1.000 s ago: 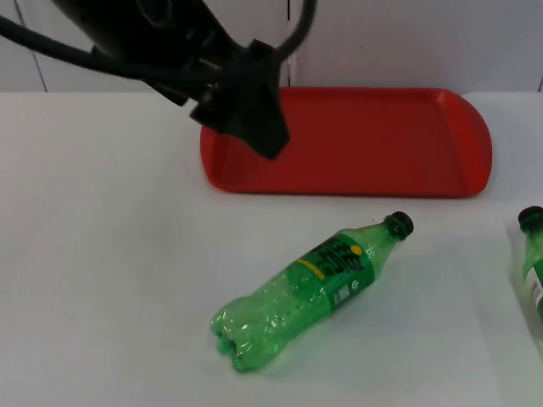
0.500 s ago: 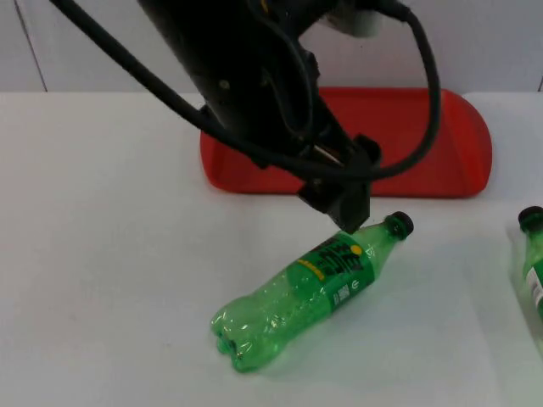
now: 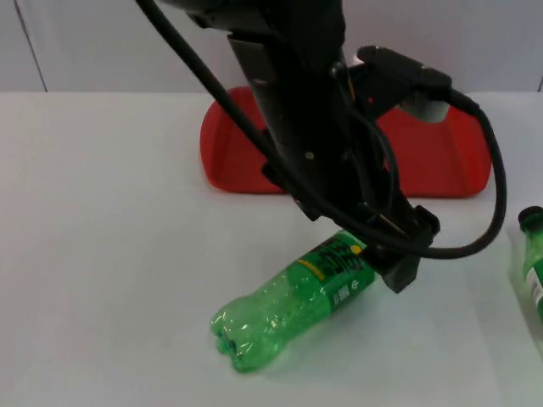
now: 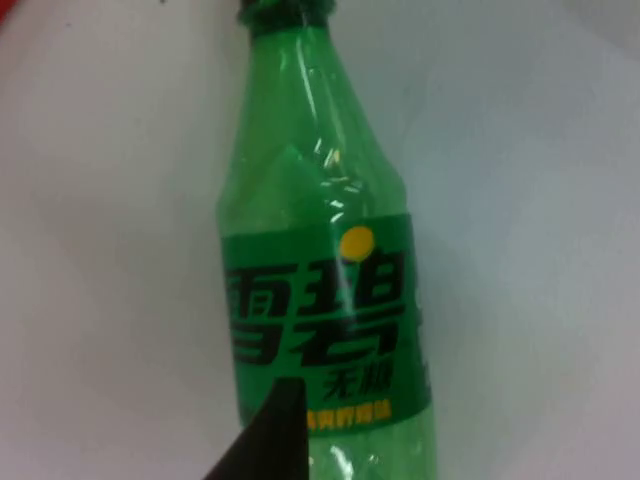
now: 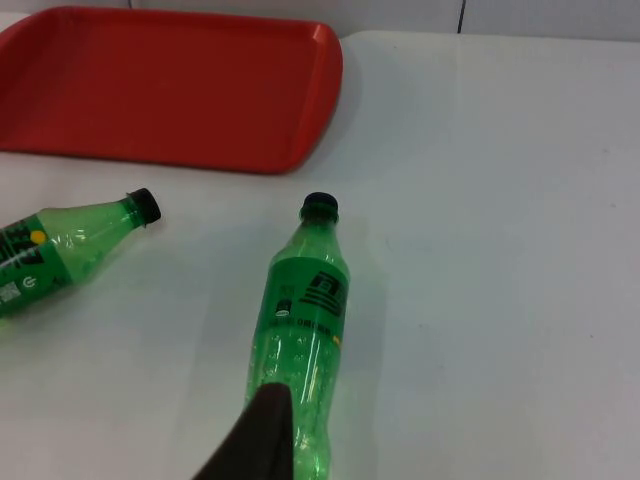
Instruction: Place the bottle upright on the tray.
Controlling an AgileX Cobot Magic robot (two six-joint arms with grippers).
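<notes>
- We see the green bottle (image 3: 293, 305) lying on its side on the white table (image 3: 102, 254), in front of the red tray (image 3: 233, 161), its neck end pointing toward the tray.
- The left gripper (image 3: 399, 271) hangs over the bottle's neck end; whether its jaws are released or clenched we cannot tell.
- The left wrist view looks down on the bottle's label.
- The right gripper (image 5: 262, 440) waits above a second green bottle (image 5: 300, 330), also lying down; its jaws we cannot tell.
</notes>
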